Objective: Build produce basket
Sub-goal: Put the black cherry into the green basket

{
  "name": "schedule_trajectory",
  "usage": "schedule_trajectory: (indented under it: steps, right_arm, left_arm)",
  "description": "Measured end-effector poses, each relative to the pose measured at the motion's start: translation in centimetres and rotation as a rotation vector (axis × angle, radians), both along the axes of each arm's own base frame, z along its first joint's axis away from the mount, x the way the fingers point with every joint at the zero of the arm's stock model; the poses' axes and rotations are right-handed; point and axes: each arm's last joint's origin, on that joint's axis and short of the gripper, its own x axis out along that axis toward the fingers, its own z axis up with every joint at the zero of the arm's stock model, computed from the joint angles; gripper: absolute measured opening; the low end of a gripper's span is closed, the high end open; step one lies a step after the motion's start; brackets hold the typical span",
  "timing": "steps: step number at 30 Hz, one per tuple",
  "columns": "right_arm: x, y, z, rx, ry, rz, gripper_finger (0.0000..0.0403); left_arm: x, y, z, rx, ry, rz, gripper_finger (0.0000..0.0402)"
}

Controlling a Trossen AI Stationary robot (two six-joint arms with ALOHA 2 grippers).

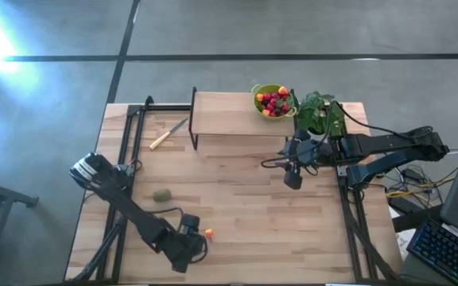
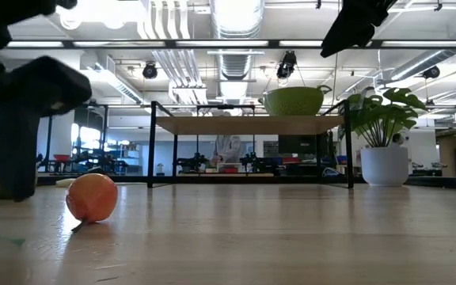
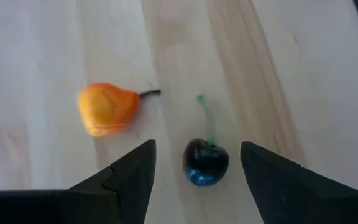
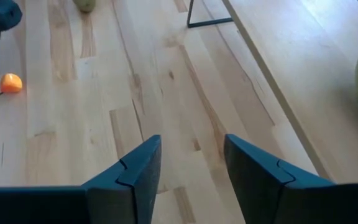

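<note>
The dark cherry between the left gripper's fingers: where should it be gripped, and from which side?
Grip the dark cherry across its round body, coming straight down from above. It lies flat on the table, its thin green stem pointing away from the open left gripper, so the fingers already straddle its widest part. The orange fruit lies apart, clear of closing.

I see a pale blond bench [image 1: 245,199] with streaky wood grain. The produce basket [image 1: 270,101] is lime green, filled with red, orange and dark purple produce [image 1: 274,103]. On the bench lie an orange fruit [image 3: 107,109] with a dark stem, a glossy blue-black cherry [image 3: 206,162] on a green stem, and a dull brownish-green kiwi [image 1: 161,195]. The knife [image 1: 168,134] has a yellow handle. The plant [image 2: 380,113] is leafy green in a white pot [image 2: 384,166].
</note>
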Motion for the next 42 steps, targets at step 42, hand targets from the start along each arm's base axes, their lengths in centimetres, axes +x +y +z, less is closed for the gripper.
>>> schedule_trajectory:
  steps: [42]
  right_arm:
    - [0.1,0.9,-0.6,0.049,-0.018,0.04,0.0084]
  left_arm:
    - [1.8,-0.8,3.6,0.234,-0.073,-0.058,0.0089]
